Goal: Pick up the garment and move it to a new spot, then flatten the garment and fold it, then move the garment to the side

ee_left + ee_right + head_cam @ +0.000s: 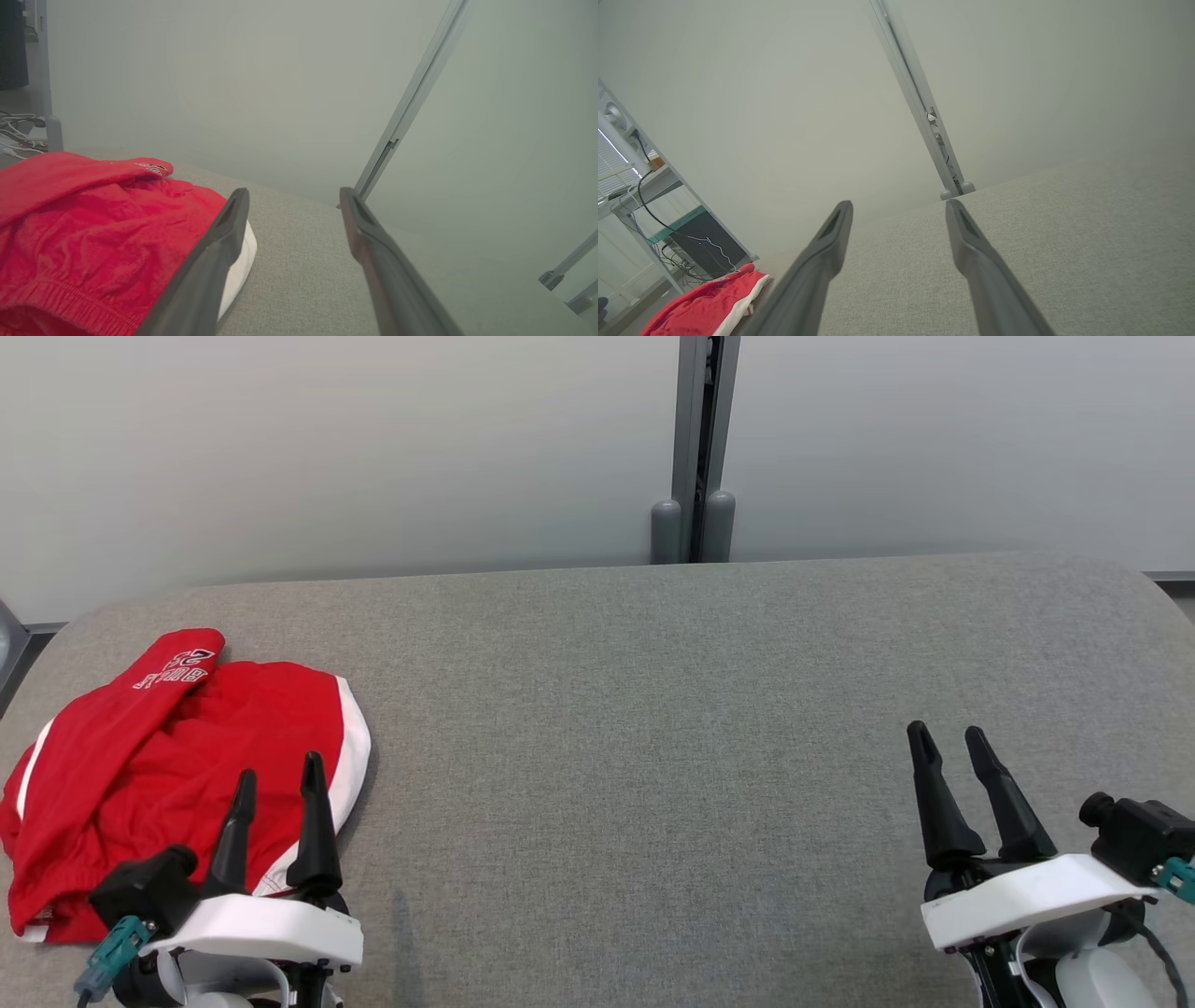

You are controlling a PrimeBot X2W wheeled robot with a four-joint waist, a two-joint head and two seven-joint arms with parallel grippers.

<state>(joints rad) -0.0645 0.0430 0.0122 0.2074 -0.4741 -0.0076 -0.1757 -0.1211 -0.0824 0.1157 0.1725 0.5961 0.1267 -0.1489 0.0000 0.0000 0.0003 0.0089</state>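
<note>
Near edge of the grey fabric-covered tabletop (653, 784): your left gripper (279, 767) hangs at the near left corner with its two dark fingers spread and empty. Their tips are over the near right part of the garment (159, 756); they do not touch the cloth. Your right gripper (947, 731) stands at the near right corner, fingers likewise apart and holding nothing, over bare fabric and well apart from the garment. Further in, against the left edge: the garment, red shorts with a white side stripe (356, 747), lies bunched, one leg with white lettering (175, 670) lapped over the rest. Far edge: a grey post (695, 448) between two pale wall panels. Judged from this, you are at the first step, the pick-up, not yet begun. Your next move calls for lowering the left fingers onto a raised fold, closing on cloth alone, then lifting clear toward the open middle of the tabletop.
</note>
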